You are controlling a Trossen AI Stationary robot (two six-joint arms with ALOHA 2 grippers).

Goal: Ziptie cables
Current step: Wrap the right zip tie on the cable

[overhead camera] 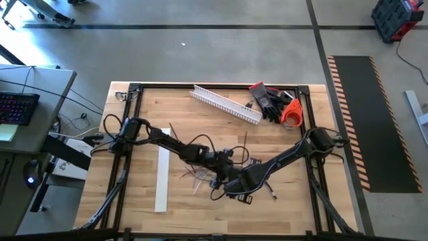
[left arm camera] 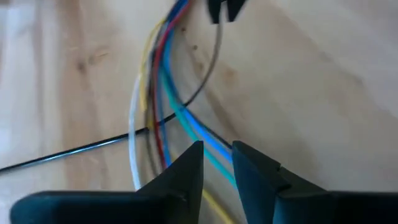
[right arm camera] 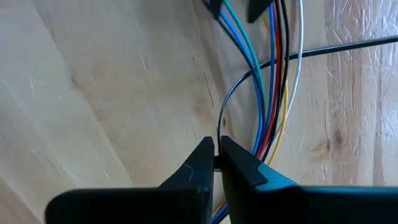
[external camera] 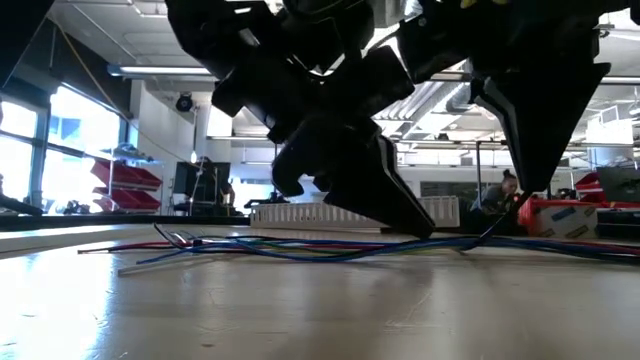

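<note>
Both arms reach inward over the wooden desk and meet at the front middle, low over the cables.

Cables: a loose bunch of thin wires lying flat on the desk just right of the flat white strip. The wrist views show blue, teal, red, yellow, white and black strands running side by side, with one thin black strand crossing the rest.

Left tool: fingers part-open with a narrow gap, tips down at the bunch. The blue and teal strands pass into that gap; whether the fingers pinch them, I cannot tell.

Right tool: fingers closed, pinched on a single thin black strand that curves away from the tips. It sits just beside the rest of the bunch.

In the low view, both tools hang dark over the wires, the left tips near desk level, the right ones a little higher.

Back of desk: a white slotted channel lying at an angle, with black and red gloves and an orange item near the right rear corner.

Room behind, low view: a person far off at right.
</note>
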